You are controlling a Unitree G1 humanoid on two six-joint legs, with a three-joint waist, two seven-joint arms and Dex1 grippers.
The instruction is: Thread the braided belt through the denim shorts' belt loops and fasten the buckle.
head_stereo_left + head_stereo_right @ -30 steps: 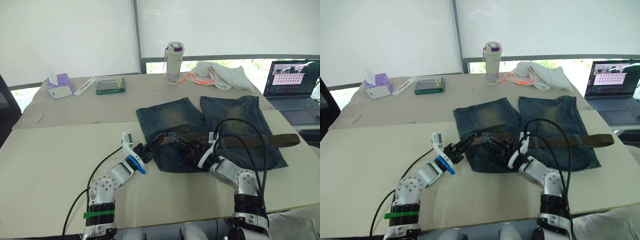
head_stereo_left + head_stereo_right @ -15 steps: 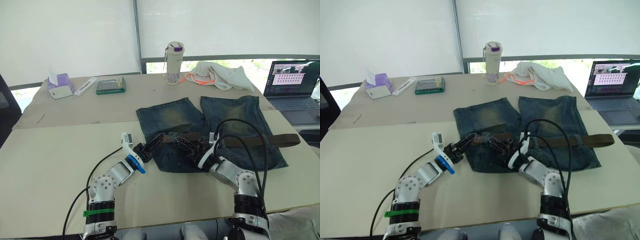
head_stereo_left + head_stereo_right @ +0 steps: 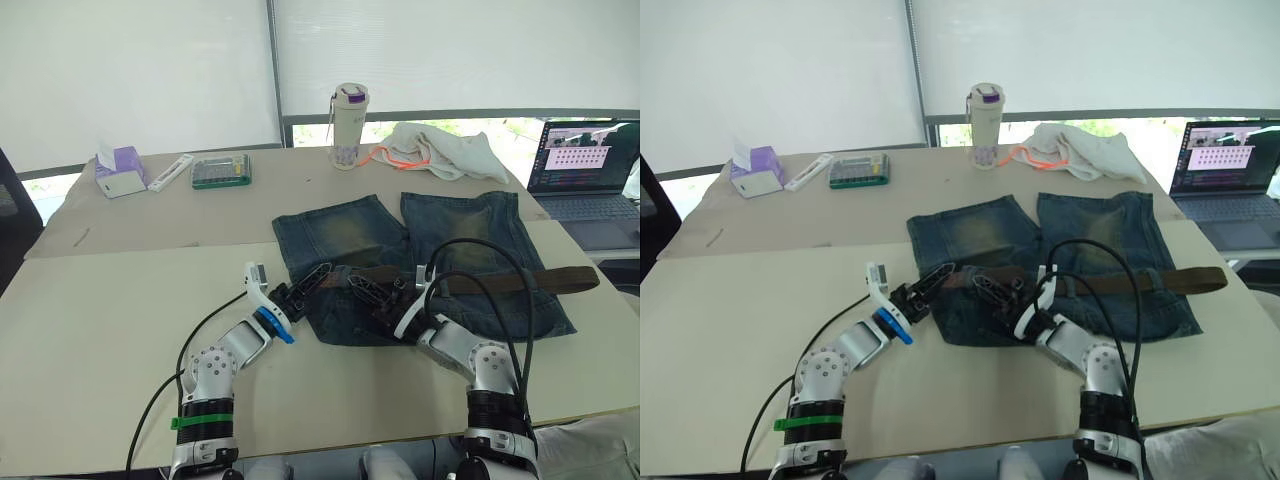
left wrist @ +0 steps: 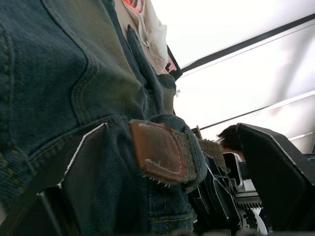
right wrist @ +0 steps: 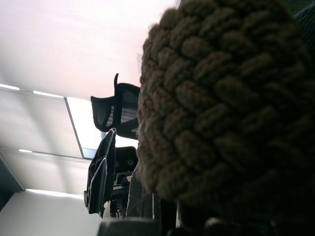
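Observation:
The denim shorts (image 3: 340,230) lie flat with the legs pointing away and the waistband toward me. The braided belt (image 3: 520,281) runs across the waistband and sticks out past its right edge. My left gripper (image 3: 312,279) is open at the waistband's left end. In the left wrist view its fingers (image 4: 83,172) straddle the belt's brown leather tip (image 4: 157,152), which pokes out from under a denim belt loop (image 4: 196,155). My right gripper (image 3: 365,290) is just right of it, shut on the braided belt (image 5: 221,98). The buckle is hidden.
A bottle (image 3: 350,112) and a cream cloth (image 3: 440,150) stand behind the shorts. An open laptop (image 3: 585,165) sits far right. A green box (image 3: 221,171) and a purple tissue box (image 3: 120,170) are at the back left. Black cables (image 3: 480,270) arch over the right arm.
My left arm has edged slightly forward toward the waistband. The right gripper, belt and shorts stay where they were.

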